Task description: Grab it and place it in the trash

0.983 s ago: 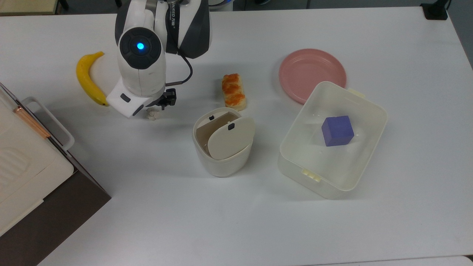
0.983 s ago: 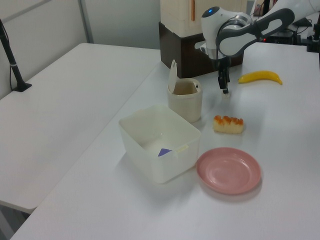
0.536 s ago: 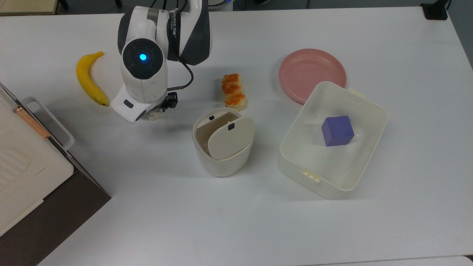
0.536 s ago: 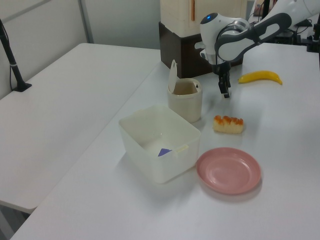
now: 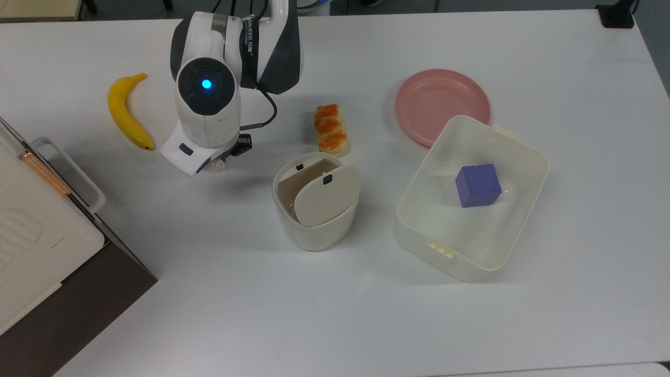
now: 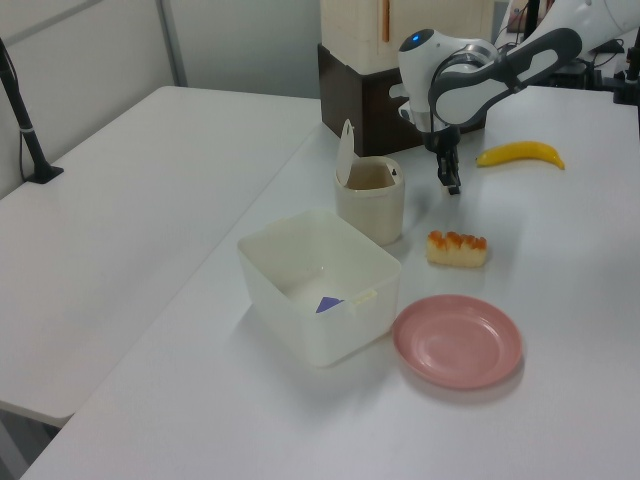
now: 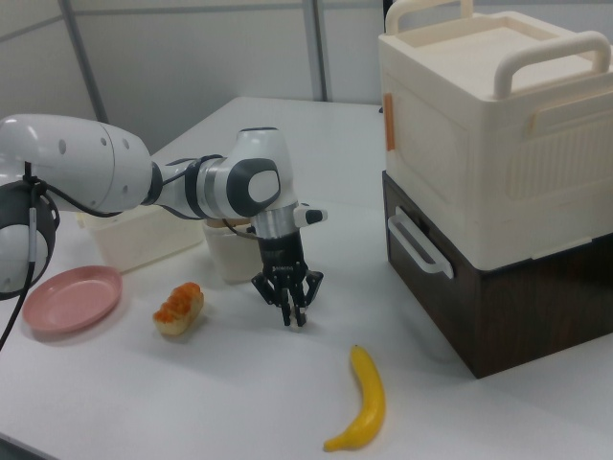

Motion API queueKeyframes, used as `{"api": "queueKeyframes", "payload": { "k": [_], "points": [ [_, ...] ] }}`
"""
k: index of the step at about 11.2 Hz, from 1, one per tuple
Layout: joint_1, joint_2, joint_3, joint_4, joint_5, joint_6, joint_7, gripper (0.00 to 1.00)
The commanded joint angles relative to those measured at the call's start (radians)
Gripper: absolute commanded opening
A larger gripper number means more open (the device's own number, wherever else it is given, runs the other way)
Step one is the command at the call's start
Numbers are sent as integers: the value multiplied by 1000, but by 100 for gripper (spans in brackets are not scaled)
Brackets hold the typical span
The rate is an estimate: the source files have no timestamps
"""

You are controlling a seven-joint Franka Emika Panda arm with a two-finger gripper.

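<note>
The paper wad (image 5: 215, 167) is a tiny crumpled white ball, peeking out just under my gripper (image 5: 219, 163) in the top view, right of the banana. My gripper's fingers stand close together around it, pointing down, a little above the table in the right view (image 7: 293, 314) and the left view (image 6: 452, 186). The trash (image 5: 314, 233) is a small cream round bin with its swing lid (image 5: 327, 196) tilted open, a black dot on the lid. It stands to the top view's right of the gripper and slightly nearer the bottom edge, about a hand's width away.
A banana (image 5: 125, 112) lies to the top view's left of the gripper. An orange-topped bread slice (image 5: 331, 130) lies behind the bin. A pink plate (image 5: 442, 102) and a rectangular cream container (image 5: 539, 157) holding a purple cube (image 5: 477, 185) sit further right. A stacked cream box (image 5: 42, 225) occupies the lower left.
The gripper has closed in over the paper wad, which is now mostly covered, and the arm has shifted slightly downward.
</note>
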Motion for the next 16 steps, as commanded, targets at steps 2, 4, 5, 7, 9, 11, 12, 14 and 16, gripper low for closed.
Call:
{"api": "queueKeyframes", "payload": {
  "k": [2,4,5,7,9,11,12,14,16],
  "points": [
    [5,-17,11,48,14,-10,15,0],
    [6,-24,48,112,37,-37,55,0],
    [9,-26,61,134,37,-39,82,0],
    [14,-70,93,146,37,-40,131,0],
    [25,-109,132,151,29,-71,203,0],
    [29,-135,168,215,32,-135,227,0],
    [32,-136,194,227,28,-142,256,0],
    [70,-135,203,227,19,-134,302,0],
    [112,-124,203,227,-4,-122,361,0]
  ]
}}
